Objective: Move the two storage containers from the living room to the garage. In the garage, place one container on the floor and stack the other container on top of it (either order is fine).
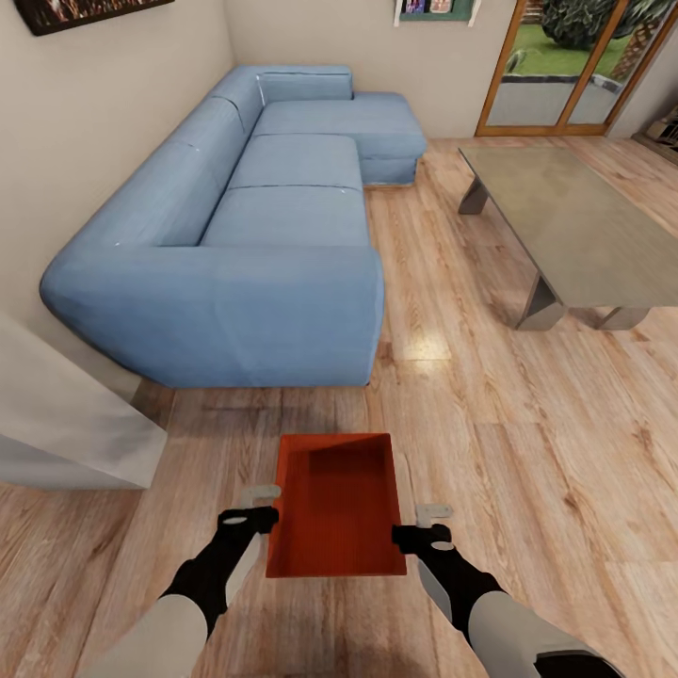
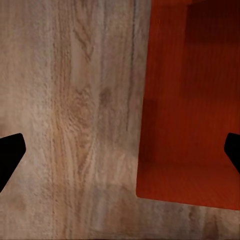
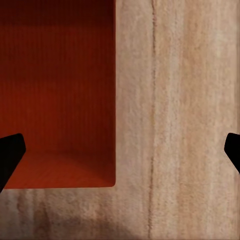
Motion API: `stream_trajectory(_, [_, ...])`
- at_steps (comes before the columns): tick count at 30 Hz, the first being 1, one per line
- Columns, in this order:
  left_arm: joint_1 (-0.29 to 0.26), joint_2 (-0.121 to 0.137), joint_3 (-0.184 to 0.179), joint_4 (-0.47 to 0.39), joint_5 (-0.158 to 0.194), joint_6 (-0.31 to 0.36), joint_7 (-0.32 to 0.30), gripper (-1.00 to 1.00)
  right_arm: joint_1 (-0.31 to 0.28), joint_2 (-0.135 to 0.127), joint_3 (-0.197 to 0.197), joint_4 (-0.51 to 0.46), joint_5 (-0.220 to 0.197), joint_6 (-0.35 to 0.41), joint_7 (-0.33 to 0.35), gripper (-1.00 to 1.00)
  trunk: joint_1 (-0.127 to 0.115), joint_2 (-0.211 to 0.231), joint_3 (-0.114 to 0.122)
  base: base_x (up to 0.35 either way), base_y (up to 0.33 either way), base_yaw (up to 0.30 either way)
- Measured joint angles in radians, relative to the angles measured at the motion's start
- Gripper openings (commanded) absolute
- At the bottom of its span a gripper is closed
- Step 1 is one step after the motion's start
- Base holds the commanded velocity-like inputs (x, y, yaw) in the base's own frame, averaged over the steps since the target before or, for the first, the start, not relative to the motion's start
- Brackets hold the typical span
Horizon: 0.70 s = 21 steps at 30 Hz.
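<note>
One orange-red storage container (image 1: 337,508) sits low in front of me over the living room's light wood planks (image 1: 527,452), open side up. My left gripper (image 1: 260,505) is open at its left wall. In the left wrist view the black fingertips (image 2: 11,154) stand wide apart, with the container (image 2: 192,110) wall's edge between them. My right gripper (image 1: 427,525) is open at the right wall. The right wrist view likewise shows the container (image 3: 57,90) edge between the spread fingertips (image 3: 11,154). I cannot tell whether the container rests on the planks. The garage is out of view.
A big light-blue sectional sofa (image 1: 264,217) stands just beyond the container, to the left. A low grey table (image 1: 565,217) is at the right rear, with a wood-framed glass door (image 1: 565,66) behind it. A white wall corner (image 1: 66,424) juts in at the left.
</note>
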Motion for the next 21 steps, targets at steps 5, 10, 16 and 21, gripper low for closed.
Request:
stream_trajectory(5, [0.0,-0.003,-0.001,-0.009,-0.019,0.0,-0.002,1.0,0.0,-0.002,0.0,0.0,0.0,0.0,0.0,1.0,0.0,0.0,0.0,0.0,0.0,0.0])
stream_trajectory(10, [0.0,-0.005,-0.001,-0.011,-0.022,0.001,0.003,1.0,0.0,0.0,0.0,0.0,0.0,0.0,0.0,1.0,0.0,0.0,0.0,0.0,0.0,0.0])
stream_trajectory(16, [-0.001,-0.005,0.001,-0.014,-0.022,0.001,0.01,1.0,0.0,0.0,0.0,0.0,0.0,0.0,0.0,1.0,0.0,0.0,0.0,0.0,0.0,0.0])
stream_trajectory(21, [0.0,-0.005,0.003,-0.016,-0.022,0.001,0.011,1.0,0.0,0.0,0.0,0.0,0.0,0.001,0.0,1.0,0.0,0.0,0.0,0.0,0.0,0.0])
